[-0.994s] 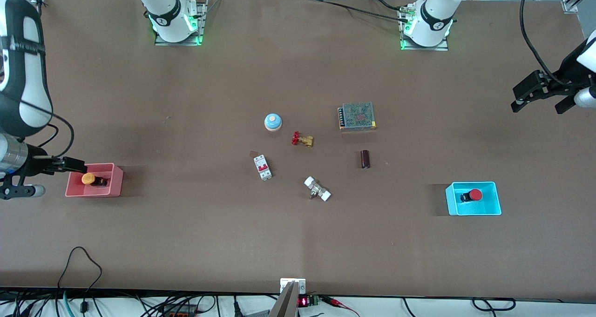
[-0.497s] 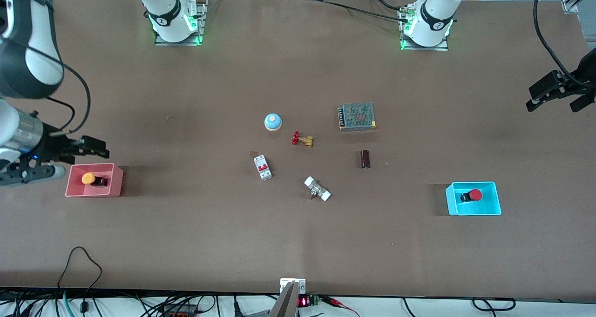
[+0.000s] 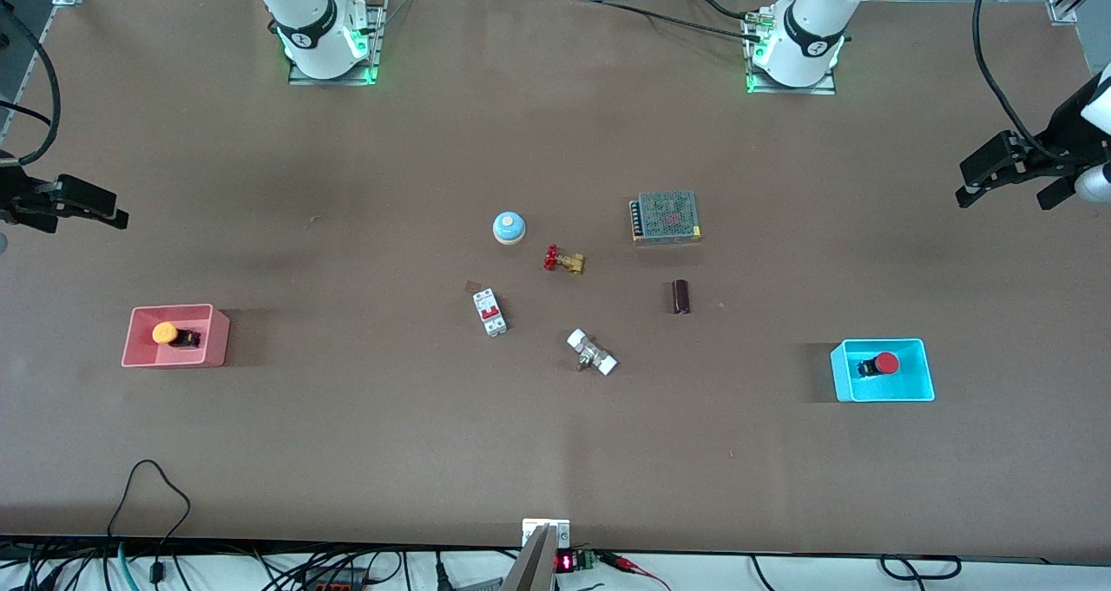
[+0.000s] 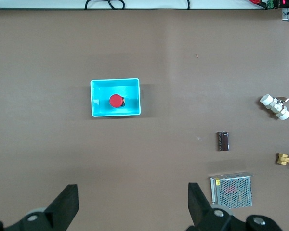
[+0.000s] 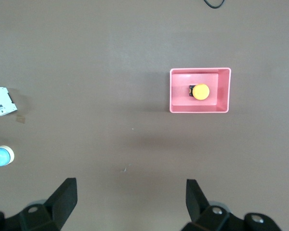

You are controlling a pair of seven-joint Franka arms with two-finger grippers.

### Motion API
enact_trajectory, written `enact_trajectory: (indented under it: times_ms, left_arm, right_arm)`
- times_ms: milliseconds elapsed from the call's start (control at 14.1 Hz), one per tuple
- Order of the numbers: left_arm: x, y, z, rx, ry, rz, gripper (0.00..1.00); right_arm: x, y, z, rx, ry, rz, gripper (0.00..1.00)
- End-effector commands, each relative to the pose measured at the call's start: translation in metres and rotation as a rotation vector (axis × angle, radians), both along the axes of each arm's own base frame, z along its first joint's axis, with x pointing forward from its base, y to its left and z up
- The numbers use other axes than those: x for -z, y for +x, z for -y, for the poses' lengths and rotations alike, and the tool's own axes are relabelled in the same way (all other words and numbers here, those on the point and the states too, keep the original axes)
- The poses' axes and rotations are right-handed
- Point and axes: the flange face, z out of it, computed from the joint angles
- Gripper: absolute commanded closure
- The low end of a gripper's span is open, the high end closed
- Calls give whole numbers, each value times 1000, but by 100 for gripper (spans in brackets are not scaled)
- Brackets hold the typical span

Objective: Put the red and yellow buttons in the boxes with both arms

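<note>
The orange-yellow button [image 3: 165, 333] lies in the pink-red box [image 3: 139, 361] at the right arm's end of the table; both show in the right wrist view, the button [image 5: 200, 91] in the box [image 5: 176, 91]. The red button [image 3: 885, 364] lies in the cyan box [image 3: 922, 387] at the left arm's end; the left wrist view shows the button [image 4: 116, 100] in the box [image 4: 98, 98]. My right gripper [image 3: 111, 212] is open and empty, high over bare table. My left gripper [image 3: 963, 187] is open and empty, high over the table's edge.
In the middle of the table lie a blue-domed button [image 3: 509, 226], a red-handled brass valve [image 3: 562, 259], a white breaker [image 3: 489, 311], a white fitting [image 3: 591, 352], a dark cylinder [image 3: 681, 297] and a metal power supply [image 3: 666, 216].
My right gripper has risen away from the pink-red box and drawn toward the table's edge. My left gripper has stayed near its end of the table, shifting slightly. Both buttons stay in their boxes.
</note>
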Motion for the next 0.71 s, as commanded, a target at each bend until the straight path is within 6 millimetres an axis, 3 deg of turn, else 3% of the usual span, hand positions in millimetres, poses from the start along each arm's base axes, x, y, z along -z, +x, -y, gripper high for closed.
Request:
enact_trajectory:
  times_ms: [0,284,355,639]
  left_arm:
    - [-3,2,-1,-4,-8,-3,0]
    - [0,2,-1,-1,-5,-9,0]
    - [1,2,-1,-1,-5,-11,0]
    - [4,4,-1,0,-6,-14,0]
  right_arm:
    - [2,-2,0,18,-23,-7,0]
    - [-14,-9,-7,11,-36,13,0]
    - [-14,-8,-19,0,-65,13,0]
    - [-25,-14,-32,32,-108,21,0]
